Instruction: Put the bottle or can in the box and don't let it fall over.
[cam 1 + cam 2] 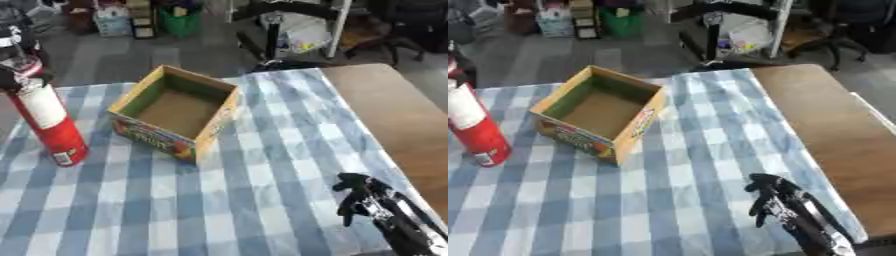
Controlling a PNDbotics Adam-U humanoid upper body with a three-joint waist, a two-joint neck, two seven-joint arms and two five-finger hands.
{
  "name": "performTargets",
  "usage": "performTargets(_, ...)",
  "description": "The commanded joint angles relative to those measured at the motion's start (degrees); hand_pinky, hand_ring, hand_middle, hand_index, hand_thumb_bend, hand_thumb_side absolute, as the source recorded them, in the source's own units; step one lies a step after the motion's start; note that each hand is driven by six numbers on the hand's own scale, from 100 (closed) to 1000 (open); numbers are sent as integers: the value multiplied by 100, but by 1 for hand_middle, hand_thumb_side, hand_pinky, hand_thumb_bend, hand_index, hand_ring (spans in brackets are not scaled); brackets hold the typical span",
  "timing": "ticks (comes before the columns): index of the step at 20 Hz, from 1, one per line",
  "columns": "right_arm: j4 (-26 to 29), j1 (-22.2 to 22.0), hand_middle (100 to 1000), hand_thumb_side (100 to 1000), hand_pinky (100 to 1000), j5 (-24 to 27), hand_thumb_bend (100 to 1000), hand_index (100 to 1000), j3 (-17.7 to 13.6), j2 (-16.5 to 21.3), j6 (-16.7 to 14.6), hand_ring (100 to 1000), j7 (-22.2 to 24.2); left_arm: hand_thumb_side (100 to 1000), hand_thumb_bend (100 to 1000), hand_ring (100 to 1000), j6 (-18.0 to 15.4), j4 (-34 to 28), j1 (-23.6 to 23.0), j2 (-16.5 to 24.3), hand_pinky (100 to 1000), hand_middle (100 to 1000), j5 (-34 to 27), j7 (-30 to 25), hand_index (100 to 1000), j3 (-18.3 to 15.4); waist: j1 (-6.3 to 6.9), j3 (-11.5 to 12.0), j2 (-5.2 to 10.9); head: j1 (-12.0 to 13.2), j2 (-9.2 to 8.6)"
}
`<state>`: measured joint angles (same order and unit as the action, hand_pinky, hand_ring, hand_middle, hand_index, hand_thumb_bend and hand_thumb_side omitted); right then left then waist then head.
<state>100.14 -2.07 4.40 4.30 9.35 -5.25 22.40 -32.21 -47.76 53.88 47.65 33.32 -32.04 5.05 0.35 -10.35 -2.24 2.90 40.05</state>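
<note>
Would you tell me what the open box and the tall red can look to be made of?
The box looks like matte cardboard: green walls and a brown floor inside, printed colours outside, thin straight walls. The red can looks like a paperboard or thin-metal tube with a white label; its finish is unclear. The left hand grips its top.

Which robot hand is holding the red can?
The left hand, at the picture's left edge, has its fingers round the top of the tall red and white can. The right hand, near the lower right corner, holds nothing.

one red can point(48, 120); one open cardboard box point(178, 111); two robot hands; one checked tablecloth point(262, 175)
</note>
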Motion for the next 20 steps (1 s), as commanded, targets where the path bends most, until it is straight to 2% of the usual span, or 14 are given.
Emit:
performTargets(1, 70, 53, 664, 607, 371, 68, 100, 811, -17, 75, 5, 494, -23, 159, 100, 359, -1863, -357, 236, 390, 100, 452, -341, -1822, 621, -140, 16, -8, 61, -4, -70)
performTargets(6, 63, 57, 664, 606, 371, 85, 100, 811, -18, 93, 4, 494, -27, 142, 100, 354, -1578, -739, 372, 481, 100, 455, -856, -1659, 621, -209, 24, -20, 85, 10, -39)
performTargets(11, 60, 66, 664, 606, 372, 104, 100, 811, 17, 94, 6, 494, 4, 128, 100, 363, -1310, -965, 551, 255, 100, 459, -1333, -1560, 628, -113, 11, -64, 99, 26, -26)
performTargets(15, 73, 127, 664, 605, 372, 152, 100, 811, 68, 81, 7, 494, 50, 118, 100, 359, -1170, -980, 704, -85, 100, 457, -1238, -1418, 627, -66, -25, -216, 67, 75, -63)
performTargets(20, 78, 241, 664, 606, 373, 233, 100, 811, 101, 73, 16, 495, 85, 102, 100, 355, -1117, -968, 794, -421, 100, 453, -903, -935, 626, -114, -34, -395, 8, 119, -107)
